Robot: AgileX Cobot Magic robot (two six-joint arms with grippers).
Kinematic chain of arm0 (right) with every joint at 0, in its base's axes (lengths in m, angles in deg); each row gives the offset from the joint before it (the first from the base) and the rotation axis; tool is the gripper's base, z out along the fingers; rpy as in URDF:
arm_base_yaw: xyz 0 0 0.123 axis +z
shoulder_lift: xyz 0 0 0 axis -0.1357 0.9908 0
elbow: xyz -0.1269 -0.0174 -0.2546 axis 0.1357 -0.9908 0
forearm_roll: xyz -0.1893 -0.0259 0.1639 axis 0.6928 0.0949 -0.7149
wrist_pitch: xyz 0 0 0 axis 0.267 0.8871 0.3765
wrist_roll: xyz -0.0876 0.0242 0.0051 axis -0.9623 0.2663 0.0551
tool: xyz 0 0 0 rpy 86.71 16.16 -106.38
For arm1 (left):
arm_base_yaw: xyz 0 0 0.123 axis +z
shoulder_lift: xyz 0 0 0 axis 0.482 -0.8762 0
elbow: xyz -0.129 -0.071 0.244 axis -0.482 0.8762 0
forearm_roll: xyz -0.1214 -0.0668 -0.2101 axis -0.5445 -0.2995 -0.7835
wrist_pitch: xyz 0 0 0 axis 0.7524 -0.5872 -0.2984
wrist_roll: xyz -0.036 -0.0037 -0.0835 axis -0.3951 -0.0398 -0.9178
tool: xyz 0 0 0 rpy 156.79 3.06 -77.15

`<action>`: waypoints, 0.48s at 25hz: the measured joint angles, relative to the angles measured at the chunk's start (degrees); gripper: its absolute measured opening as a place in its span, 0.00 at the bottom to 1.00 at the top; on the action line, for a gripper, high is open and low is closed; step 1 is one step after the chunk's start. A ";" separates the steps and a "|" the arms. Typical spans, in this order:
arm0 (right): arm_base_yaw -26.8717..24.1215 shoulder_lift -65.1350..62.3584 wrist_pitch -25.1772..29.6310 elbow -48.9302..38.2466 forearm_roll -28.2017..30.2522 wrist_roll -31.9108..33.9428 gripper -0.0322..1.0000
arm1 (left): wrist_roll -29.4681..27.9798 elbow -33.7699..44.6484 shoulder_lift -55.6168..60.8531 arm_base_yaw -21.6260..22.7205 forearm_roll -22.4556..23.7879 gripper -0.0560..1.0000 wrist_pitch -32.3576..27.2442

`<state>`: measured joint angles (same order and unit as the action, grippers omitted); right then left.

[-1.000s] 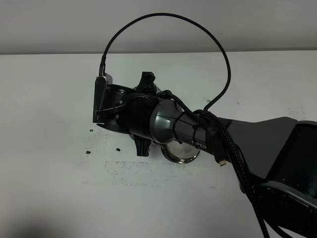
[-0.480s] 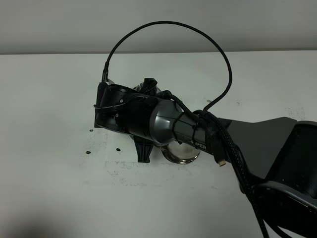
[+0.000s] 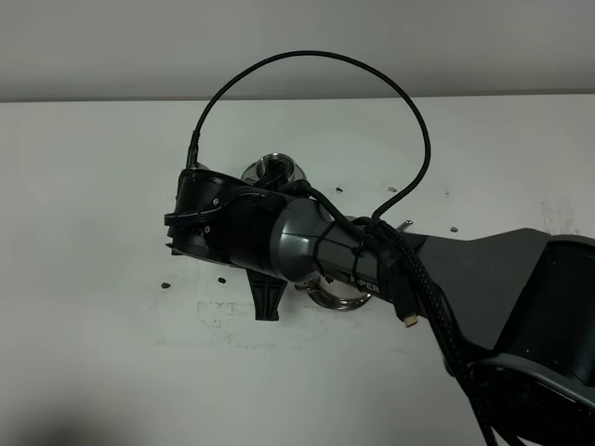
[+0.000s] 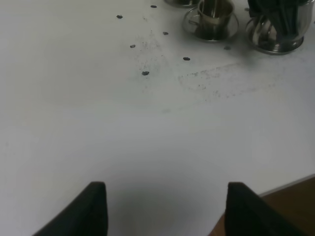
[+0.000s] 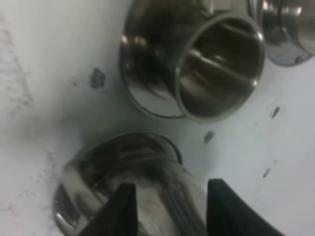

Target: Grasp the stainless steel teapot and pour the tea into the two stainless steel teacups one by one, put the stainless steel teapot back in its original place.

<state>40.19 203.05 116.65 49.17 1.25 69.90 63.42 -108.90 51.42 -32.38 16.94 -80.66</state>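
While the left gripper (image 4: 166, 184) hangs over bare white table (image 4: 98, 123) with its fingers spread wide and nothing between them, the right gripper (image 5: 172, 184) is open by the teapot (image 4: 268, 34). Its two dark fingers (image 5: 120, 211) stand on either side of the pot's upper part, not pinching it, and shiny steel fills the gap between them.

Seen from the left wrist, the teapot is at the far side of the table, its lid and handle covered by the black gripper. A flared steel rim, the tray (image 4: 275, 50), shows under its base.

Just beside the teapot stands the near cup (image 5: 216, 69) on its saucer (image 4: 209, 32). Beyond it the far cup (image 5: 285, 24) sits at the edge of the right wrist view.

From above, the right arm reaches across the middle and hides the near cup and much of the teapot. The far cup shows past it, under the looping black cable (image 3: 307, 56). Small dark specks (image 4: 145, 73) dot the table near the cups.
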 joint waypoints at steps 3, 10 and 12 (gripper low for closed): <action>1.03 0.00 0.00 0.00 -0.05 0.00 0.38 | 0.00 0.00 0.00 0.00 0.00 0.55 0.00; 3.11 0.00 0.06 0.00 0.78 0.00 0.38 | 0.00 0.00 0.00 0.00 0.00 0.55 0.00; 3.11 0.00 0.06 0.00 1.74 0.00 0.38 | 0.00 0.00 0.00 0.00 0.00 0.55 0.00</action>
<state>43.30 203.05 116.71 49.17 2.99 69.90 63.42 -108.90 51.42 -32.38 16.94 -80.66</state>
